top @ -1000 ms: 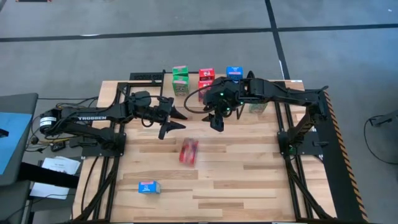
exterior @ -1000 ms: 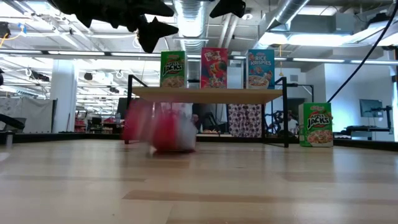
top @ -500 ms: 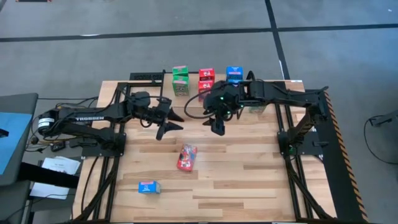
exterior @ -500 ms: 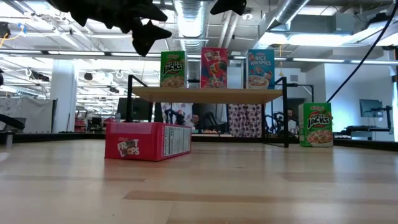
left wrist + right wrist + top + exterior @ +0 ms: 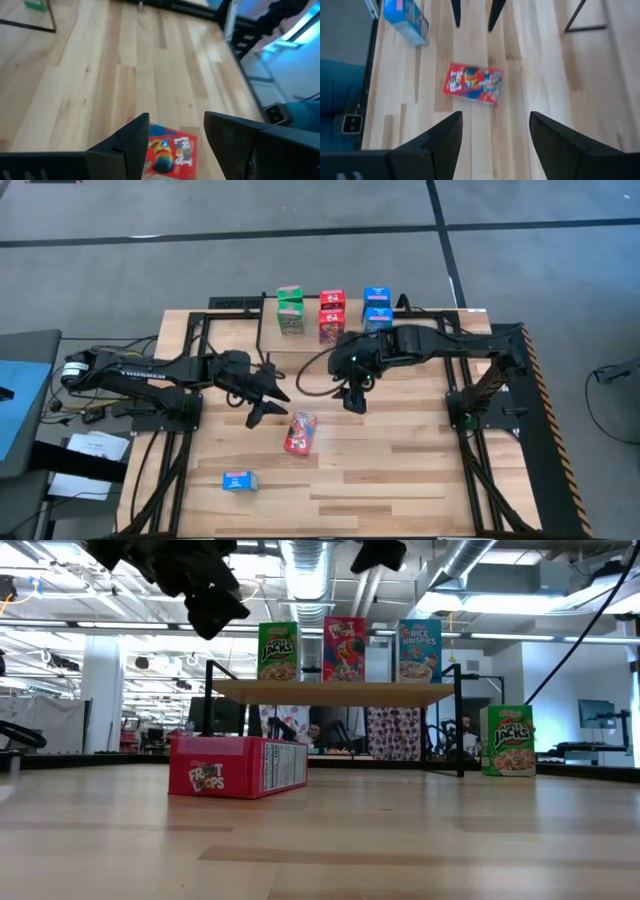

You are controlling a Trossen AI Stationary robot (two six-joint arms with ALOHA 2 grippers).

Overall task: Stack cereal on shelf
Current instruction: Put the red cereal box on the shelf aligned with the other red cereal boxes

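Lying flat: red Froot Loops box | shelf: Apple Jacks, Rice Krispies | both end effectors spread, empty

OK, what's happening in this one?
Two robot arms are putting toy cereal boxes on a small wooden shelf. Green, red and blue boxes already stand on it. A red box lies flat on the table, held by neither arm. The left gripper hovers open beside it, and the right gripper hangs open nearby. A blue box lies near the front edge, and a green box stands beside the shelf.
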